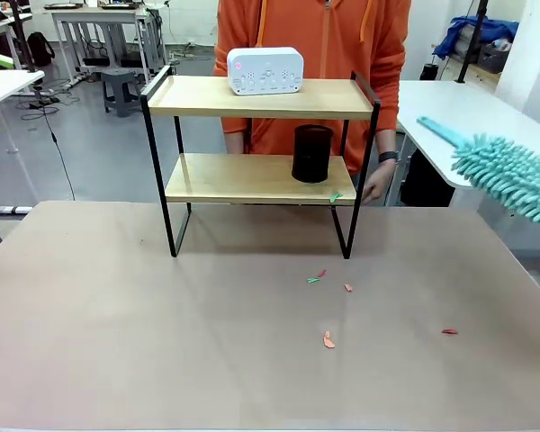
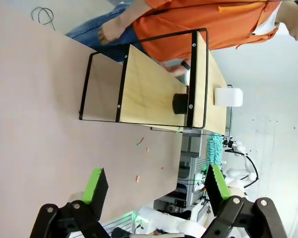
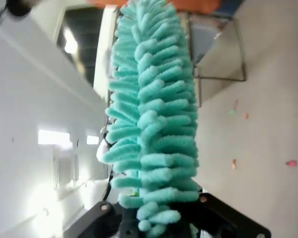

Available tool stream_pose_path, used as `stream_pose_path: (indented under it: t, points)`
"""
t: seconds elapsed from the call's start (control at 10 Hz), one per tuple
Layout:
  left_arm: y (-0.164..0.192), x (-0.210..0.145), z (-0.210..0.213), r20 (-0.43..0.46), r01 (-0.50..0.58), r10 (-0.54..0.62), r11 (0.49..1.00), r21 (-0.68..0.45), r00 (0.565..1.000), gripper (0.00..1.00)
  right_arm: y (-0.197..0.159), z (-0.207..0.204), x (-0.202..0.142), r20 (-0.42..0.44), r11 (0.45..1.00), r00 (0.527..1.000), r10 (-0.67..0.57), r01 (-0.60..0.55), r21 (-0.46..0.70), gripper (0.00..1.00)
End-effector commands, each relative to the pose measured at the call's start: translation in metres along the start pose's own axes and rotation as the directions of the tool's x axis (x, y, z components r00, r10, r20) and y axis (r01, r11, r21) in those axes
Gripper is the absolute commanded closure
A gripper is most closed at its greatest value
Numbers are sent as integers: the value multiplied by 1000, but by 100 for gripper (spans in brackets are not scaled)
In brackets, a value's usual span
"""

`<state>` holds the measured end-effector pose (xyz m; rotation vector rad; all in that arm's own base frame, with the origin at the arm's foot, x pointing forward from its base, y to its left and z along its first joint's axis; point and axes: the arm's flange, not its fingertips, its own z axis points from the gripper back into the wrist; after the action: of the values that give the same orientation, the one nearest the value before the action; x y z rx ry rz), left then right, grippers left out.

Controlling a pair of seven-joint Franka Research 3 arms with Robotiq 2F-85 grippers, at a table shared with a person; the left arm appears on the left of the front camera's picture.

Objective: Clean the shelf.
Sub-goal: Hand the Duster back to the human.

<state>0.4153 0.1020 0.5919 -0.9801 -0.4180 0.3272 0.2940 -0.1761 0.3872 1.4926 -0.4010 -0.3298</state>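
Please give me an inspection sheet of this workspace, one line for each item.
Surface: brown table, flat.
Job's things: shelf upright at the far side; a green scrap on its lower board's edge; teal duster at the right.
Clutter: white device on top board, black cup on lower board, small scraps on the table.
Grippers: left gripper open, holding nothing; right gripper holds the duster, its fingers hidden.
Cables: black cable on the floor.
Surroundings: person in orange behind the shelf.

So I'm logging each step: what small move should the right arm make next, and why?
Probably swing the teal duster in the right pincer left toward the shelf: it hangs well off to the shelf's side, and a green scrap lies on the lower board.
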Motion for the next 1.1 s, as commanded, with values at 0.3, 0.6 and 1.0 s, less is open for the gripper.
stream_pose_path:
  t: [0.3, 0.6, 1.0]
  points:
    - [4, 0, -3, -5, 17, -17, 1000, -7, 1000, 0, -2, -13, -3, 107, 977, 985, -135, 151, -153, 100]
    - [4, 0, -3, -5, 17, -17, 1000, -7, 1000, 0, -2, -16, -2, 105, 980, 987, -119, 134, -146, 100]
    - [4, 0, -3, -5, 17, -17, 1000, -7, 1000, 0, -4, -16, -3, 81, 989, 992, -95, 103, -107, 100]
